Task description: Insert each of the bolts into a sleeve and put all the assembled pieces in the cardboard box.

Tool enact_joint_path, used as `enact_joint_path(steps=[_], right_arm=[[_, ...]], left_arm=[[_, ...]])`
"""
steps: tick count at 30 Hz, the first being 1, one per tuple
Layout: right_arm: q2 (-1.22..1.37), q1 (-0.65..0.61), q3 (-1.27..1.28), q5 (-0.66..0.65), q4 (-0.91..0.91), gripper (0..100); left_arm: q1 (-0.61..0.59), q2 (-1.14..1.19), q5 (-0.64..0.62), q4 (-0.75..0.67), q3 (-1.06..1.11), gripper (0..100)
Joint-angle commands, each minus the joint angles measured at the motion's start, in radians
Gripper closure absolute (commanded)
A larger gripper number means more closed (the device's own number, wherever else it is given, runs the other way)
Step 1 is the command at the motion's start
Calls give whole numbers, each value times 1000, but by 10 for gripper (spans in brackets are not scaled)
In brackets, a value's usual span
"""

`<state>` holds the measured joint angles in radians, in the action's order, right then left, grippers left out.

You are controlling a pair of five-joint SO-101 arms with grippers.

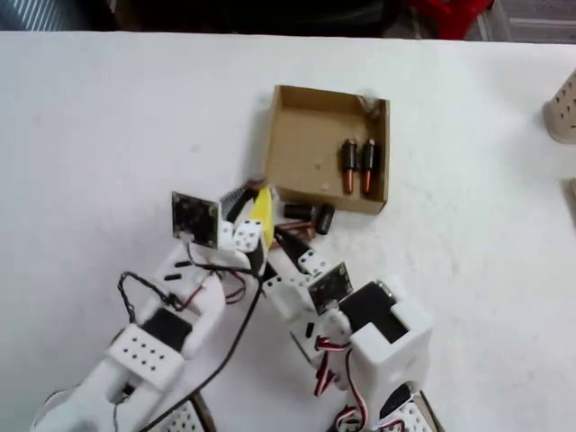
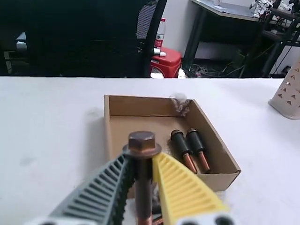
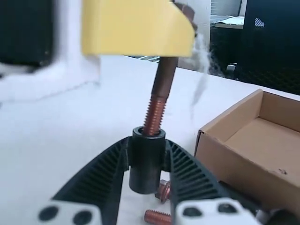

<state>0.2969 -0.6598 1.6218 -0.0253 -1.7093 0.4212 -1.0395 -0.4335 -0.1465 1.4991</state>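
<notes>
Left pincer point(image 2: 140, 159) gripped the bolt point(image 2: 141, 142); right pincer point(image 3: 147, 144) gripped the sleeve point(image 3: 145, 171) — both just beside the box point(image 1: 310, 135), bolt tip in sleeve mouth. Two assembled pieces point(image 1: 358, 164) lay inside the box.

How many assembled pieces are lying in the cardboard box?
2. Both assembled pieces lie side by side in the cardboard box, near its right wall in the high view: one, the other. None seems hidden.

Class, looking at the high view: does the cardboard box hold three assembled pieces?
No: the cardboard box holds two assembled pieces, lying side by side.
</notes>
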Motion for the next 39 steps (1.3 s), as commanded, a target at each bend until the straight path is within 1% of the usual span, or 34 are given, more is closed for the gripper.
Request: enact_joint_path(steps=[1,16,20,24,35,37,39], right_arm=[[-10,41,6,6,-31,981],[-10,58,0,6,-28,981],[-4,68,-17,5,-27,981],[-8,87,-20,6,-27,981],[-10,90,-20,6,-27,981],[-10,90,-20,6,-27,981],[-10,90,-20,6,-27,981]], left_arm=[[-10,145,-23,-112,-71,977],[-7,147,-18,-101,3,977],[39,145,64,-101,32,977],[67,84,74,-95,72,977],[71,-196,75,299,84,976],[71,-229,75,344,84,976],[70,-248,75,358,84,976]])
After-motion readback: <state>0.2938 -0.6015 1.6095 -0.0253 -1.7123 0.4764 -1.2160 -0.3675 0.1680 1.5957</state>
